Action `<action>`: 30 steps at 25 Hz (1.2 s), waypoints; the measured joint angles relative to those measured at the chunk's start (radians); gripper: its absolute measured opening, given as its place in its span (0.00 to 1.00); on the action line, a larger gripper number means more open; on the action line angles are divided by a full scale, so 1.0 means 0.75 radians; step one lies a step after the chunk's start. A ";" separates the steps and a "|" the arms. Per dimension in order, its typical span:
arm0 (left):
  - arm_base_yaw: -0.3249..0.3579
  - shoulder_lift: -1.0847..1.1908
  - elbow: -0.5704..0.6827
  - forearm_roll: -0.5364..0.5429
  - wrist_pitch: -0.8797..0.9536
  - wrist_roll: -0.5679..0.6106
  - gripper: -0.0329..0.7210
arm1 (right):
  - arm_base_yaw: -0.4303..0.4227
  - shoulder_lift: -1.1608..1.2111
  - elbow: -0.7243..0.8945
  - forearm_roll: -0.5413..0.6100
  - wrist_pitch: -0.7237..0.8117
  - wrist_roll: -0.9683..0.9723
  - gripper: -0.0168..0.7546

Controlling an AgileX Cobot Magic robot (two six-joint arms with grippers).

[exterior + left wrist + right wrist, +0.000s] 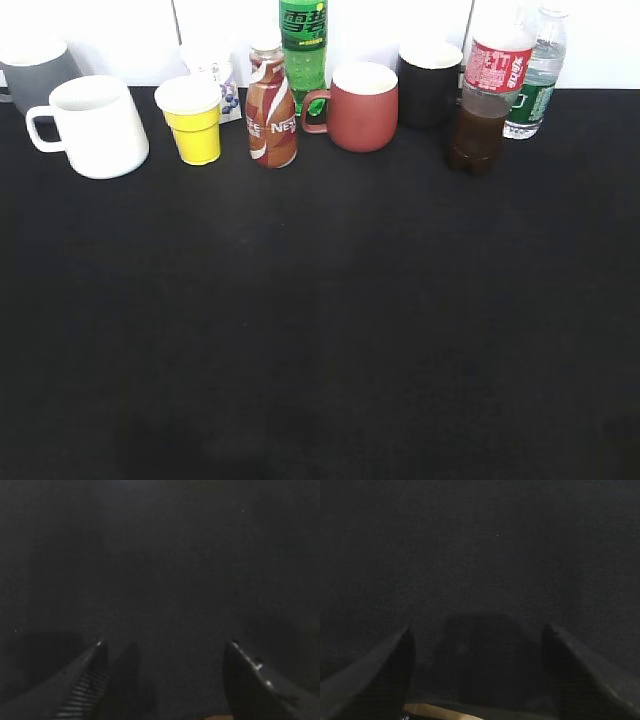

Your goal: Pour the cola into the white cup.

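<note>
The cola [488, 105], a clear bottle with dark liquid and a red label, stands upright at the back right of the black table [320, 330]. The white cup [96, 126], a large plain mug with its handle to the left, stands at the back left. Neither arm shows in the exterior view. My left gripper [165, 645] is open and empty over bare black cloth. My right gripper [477, 630] is open and empty over bare black cloth. Neither wrist view shows the cola or the cup.
Along the back row stand a grey mug [35, 72], a small yellow cup [192, 120], a Nescafe bottle [271, 105], a green soda bottle [303, 50], a red mug [358, 106], a black mug [430, 82] and a water bottle [538, 75].
</note>
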 joint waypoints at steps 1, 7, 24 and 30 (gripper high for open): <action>0.000 0.000 0.000 0.000 -0.002 0.000 0.76 | 0.000 0.000 0.000 0.000 0.000 0.000 0.79; 0.050 -0.052 0.000 0.000 -0.009 0.000 0.76 | -0.032 -0.024 0.000 -0.015 -0.001 0.000 0.79; 0.188 -0.213 0.000 0.001 -0.037 0.000 0.76 | -0.261 -0.227 0.001 -0.015 -0.001 0.000 0.79; 0.188 -0.213 0.000 0.001 -0.037 0.001 0.76 | -0.261 -0.227 0.001 -0.015 -0.003 0.000 0.79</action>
